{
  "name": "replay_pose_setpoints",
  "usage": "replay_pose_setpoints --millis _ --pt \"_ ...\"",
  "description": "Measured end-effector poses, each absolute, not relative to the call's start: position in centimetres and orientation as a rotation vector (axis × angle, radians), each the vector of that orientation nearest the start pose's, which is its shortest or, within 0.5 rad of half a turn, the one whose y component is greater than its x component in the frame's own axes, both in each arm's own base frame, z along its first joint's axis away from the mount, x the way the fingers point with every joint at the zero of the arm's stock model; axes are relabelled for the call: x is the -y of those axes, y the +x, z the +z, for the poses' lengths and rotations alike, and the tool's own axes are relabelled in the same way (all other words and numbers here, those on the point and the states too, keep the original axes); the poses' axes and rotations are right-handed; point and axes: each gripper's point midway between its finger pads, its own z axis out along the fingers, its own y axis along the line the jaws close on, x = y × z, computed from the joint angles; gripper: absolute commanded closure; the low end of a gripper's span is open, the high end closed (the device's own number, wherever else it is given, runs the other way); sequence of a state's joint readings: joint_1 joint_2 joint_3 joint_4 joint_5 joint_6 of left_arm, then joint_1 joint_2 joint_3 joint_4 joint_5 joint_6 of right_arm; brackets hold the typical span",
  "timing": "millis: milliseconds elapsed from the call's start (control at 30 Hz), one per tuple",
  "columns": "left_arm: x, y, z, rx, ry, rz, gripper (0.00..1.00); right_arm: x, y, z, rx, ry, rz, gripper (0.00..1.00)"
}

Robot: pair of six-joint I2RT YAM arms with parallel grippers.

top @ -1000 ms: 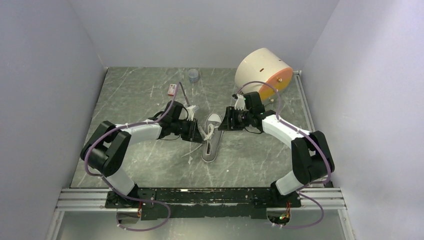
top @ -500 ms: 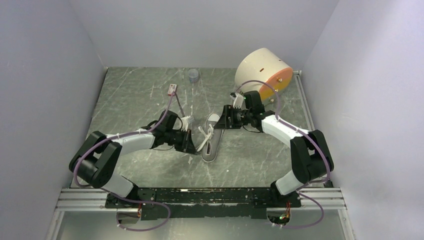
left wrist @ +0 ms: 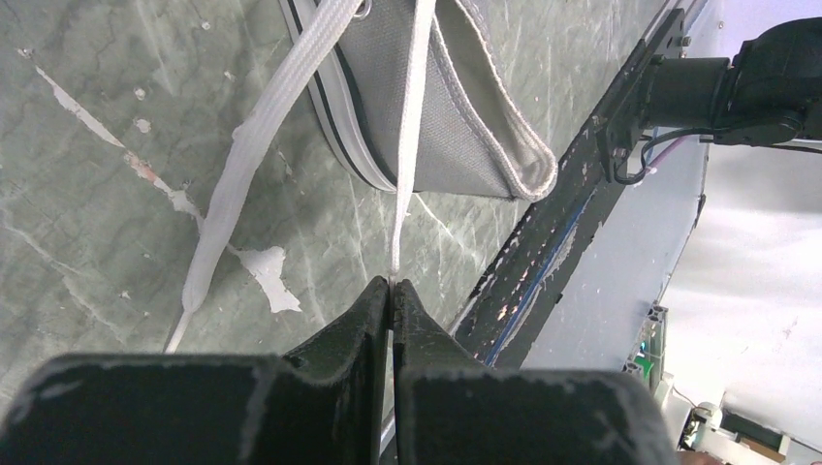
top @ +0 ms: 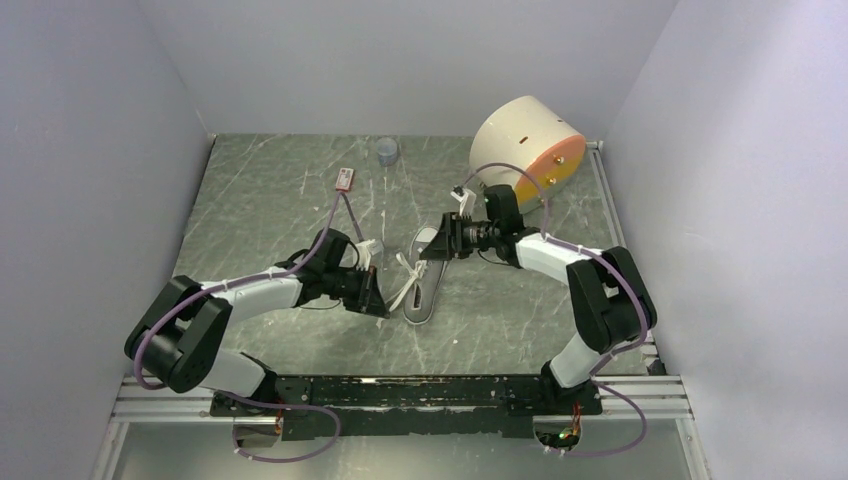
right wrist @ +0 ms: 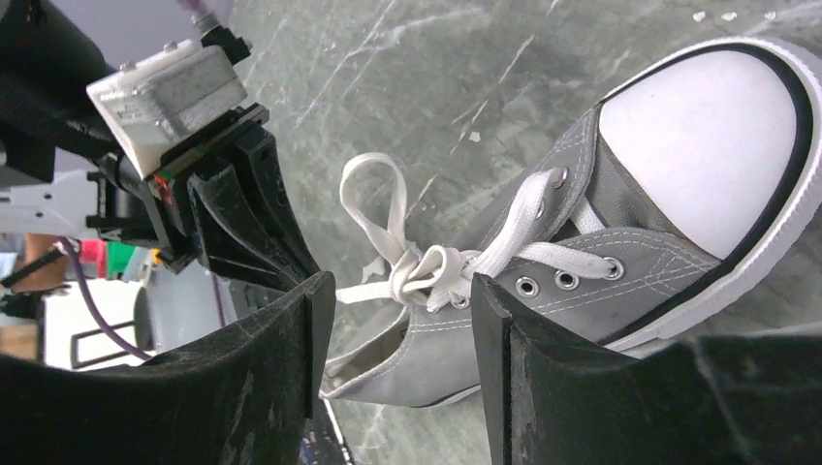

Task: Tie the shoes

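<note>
The grey canvas sneaker point(top: 425, 278) with white toe cap lies mid-table, toe toward the back. My left gripper point(top: 377, 301) sits at its near-left side and is shut on one white lace point(left wrist: 405, 145), which runs taut from the fingertips point(left wrist: 392, 284) up to the shoe point(left wrist: 456, 107). A second lace strand point(left wrist: 247, 160) lies slack on the table. My right gripper point(top: 436, 248) is open over the toe end. In the right wrist view its open jaws point(right wrist: 397, 305) frame the shoe point(right wrist: 620, 232), a lace knot point(right wrist: 431, 271) and a loop point(right wrist: 373, 189).
A cream and orange round container point(top: 525, 140) stands at the back right. A small grey cup point(top: 387, 151) and a small red-and-white item point(top: 343, 179) sit at the back. Grey walls close in both sides. A metal rail point(top: 400, 395) runs along the near edge.
My left gripper has moved toward the near edge, still holding the lace and drawing it taut. My right gripper has moved left to the shoe's toe end.
</note>
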State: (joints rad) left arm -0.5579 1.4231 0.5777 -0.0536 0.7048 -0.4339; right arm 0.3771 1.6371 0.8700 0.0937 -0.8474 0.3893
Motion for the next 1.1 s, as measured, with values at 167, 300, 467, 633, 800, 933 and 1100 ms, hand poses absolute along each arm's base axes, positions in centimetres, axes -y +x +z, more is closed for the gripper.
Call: replay_pose_setpoints --millis 167,300,467,633,800,933,1100 --pt "25.6 17.1 5.3 -2.570 0.492 -1.269 0.91 -26.5 28.3 10.9 -2.128 -0.587 1.323 0.42" --pt "25.5 17.0 5.3 -2.576 0.490 -1.267 0.86 -26.0 28.4 13.4 -1.889 -0.835 1.175 0.38" --pt "25.6 17.0 5.6 -2.563 0.494 -1.267 0.81 -25.8 30.1 15.3 -1.681 -1.137 0.972 0.36" --pt "25.5 17.0 5.7 -2.565 0.492 -1.262 0.65 -26.1 31.3 13.3 -1.604 -1.424 0.834 0.34" --pt "24.9 16.8 5.4 -2.595 0.479 -1.219 0.60 -27.0 29.6 9.1 -1.606 -1.665 0.808 0.35" --pt "24.8 16.9 6.2 -2.570 0.476 -1.210 0.60 -26.9 28.4 8.0 -1.582 -1.770 0.780 0.39" --pt "25.0 17.1 7.7 -2.520 0.462 -1.231 0.58 -27.0 28.0 7.6 -1.541 -1.839 0.734 0.42"
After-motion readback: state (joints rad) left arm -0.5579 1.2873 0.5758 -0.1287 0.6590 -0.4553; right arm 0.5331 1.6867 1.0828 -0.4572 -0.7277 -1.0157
